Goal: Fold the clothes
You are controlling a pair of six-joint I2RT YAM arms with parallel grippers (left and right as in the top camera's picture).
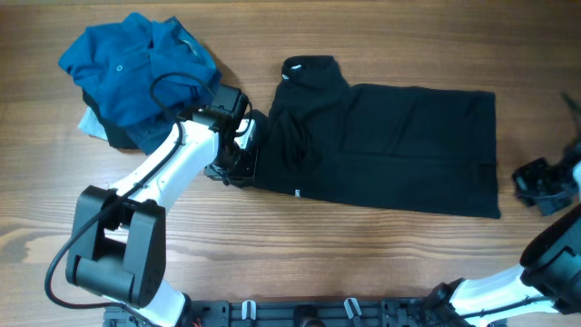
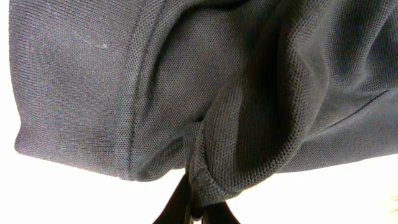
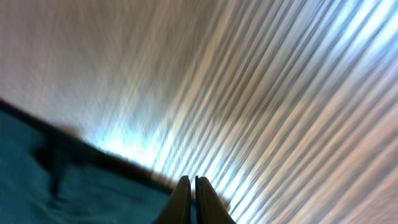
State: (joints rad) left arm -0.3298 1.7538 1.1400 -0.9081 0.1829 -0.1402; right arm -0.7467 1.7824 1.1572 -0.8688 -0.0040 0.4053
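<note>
Black shirt (image 1: 399, 145) lies lengthwise across table (image 1: 363, 263); left gripper (image 1: 252, 150) pinches its collar-end edge, right gripper (image 1: 531, 182) closed empty just off opposite end.

The black knit garment (image 2: 261, 81) fills most of the view. A stitched hem band (image 2: 134, 93) runs from the top centre down to the lower left, where the fabric's edge curves. At the bottom centre, the left gripper (image 2: 194, 210) is closed on a bunched fold (image 2: 208, 177) of this fabric. The surface under the garment is overexposed to white.
</note>
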